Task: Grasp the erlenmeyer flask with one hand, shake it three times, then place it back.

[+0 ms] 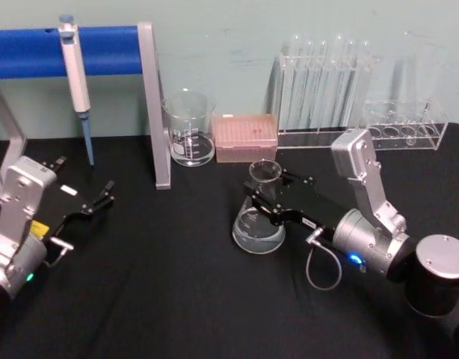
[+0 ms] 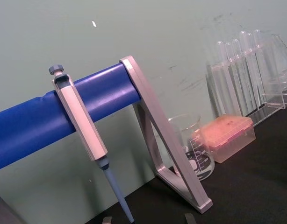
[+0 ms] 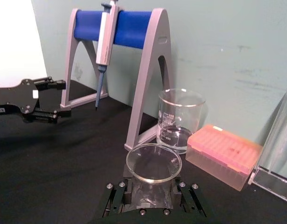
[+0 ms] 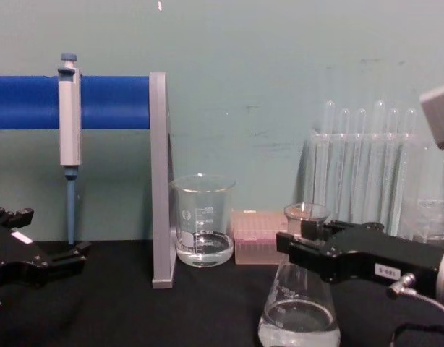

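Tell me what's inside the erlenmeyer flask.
A shallow layer of clear liquid sits at the bottom of the erlenmeyer flask; above it looks empty. The right gripper around the neck covers part of the inside.

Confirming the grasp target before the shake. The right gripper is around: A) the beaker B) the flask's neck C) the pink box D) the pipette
B. The right gripper is closed around the neck of the flask. The beaker, pipette and pink box stand untouched behind. The left gripper sits open, far left.
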